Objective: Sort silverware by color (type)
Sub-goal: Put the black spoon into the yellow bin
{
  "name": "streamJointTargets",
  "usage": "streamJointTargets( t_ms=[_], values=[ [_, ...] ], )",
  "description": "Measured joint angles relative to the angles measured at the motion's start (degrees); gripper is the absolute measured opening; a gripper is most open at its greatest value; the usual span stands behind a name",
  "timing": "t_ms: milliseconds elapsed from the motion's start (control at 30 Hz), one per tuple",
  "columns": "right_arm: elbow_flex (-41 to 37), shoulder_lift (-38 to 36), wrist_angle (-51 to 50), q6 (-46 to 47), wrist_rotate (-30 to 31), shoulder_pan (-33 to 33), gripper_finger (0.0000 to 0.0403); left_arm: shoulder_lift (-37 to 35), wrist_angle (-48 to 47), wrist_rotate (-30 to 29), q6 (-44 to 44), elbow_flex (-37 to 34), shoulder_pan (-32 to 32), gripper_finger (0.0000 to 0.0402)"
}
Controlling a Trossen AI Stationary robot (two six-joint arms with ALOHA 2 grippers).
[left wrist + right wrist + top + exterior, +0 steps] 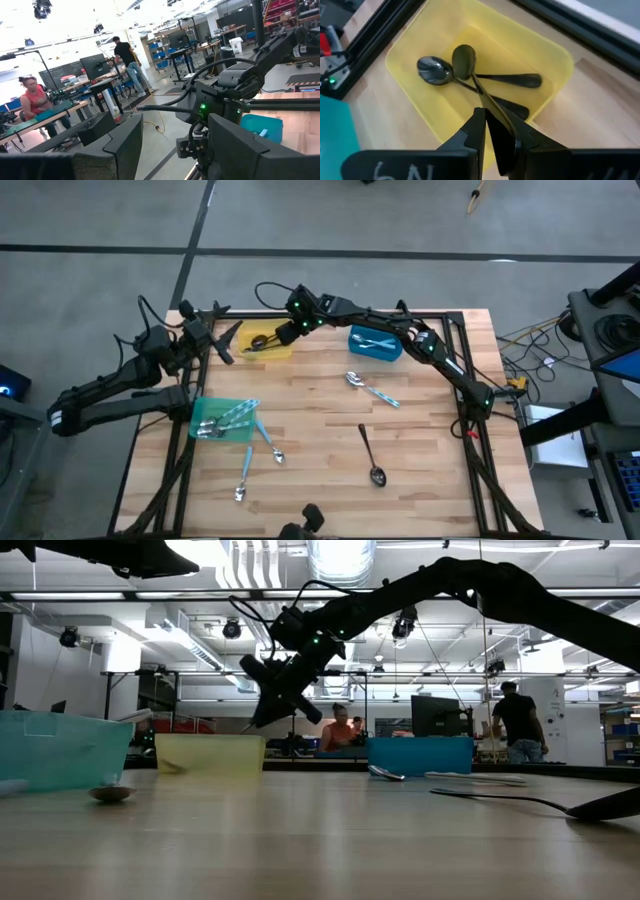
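Right gripper (495,132) over the yellow bin (268,344) at the far left-centre of the wooden table (420,470), fingers pinched tight on the handle of a dark spoon (470,70), bowl end hanging down into the bin. Two more dark spoons (485,82) lying crossed on the bin's floor beneath it. In the low view, same gripper (268,705) poised above the yellow bin (210,753), tilted.

Left gripper (222,340) parked at the far left edge of the table, just left of the yellow bin, jaws half open, nothing between them.

Blue bin (375,342) to the right of the yellow one, with a light-blue-handled utensil (374,340) inside. Green bin (222,420) at the left, filled with several blue-handled spoons (225,420).

Loose on the table: a blue-handled spoon (372,388) near the centre, below the blue bin; a black spoon (370,455) nearer and right of centre; two blue-handled spoons (243,477) (268,442) just near of the green bin.

Beyond the table, a seated person (343,730) and a standing person (518,720).
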Motion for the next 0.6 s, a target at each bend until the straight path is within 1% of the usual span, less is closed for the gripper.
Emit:
streamJointTargets(
  t_ms=[133,533,600],
  values=[
    [0.00,0.00,-0.11,-0.04,2.07,-0.04,0.0038,0.00,0.00,-0.01,0.00,0.00,-0.02,0.0204],
    [0.00,0.00,1.48,0.00,2.10,-0.20,0.0038,0.00,0.00,-0.01,0.00,-0.02,-0.01,0.0204],
    [0.13,0.00,2.44,0.07,2.00,-0.28,0.0032,-0.02,0.00,-0.02,0.00,0.00,0.00,0.0204]
  ],
)
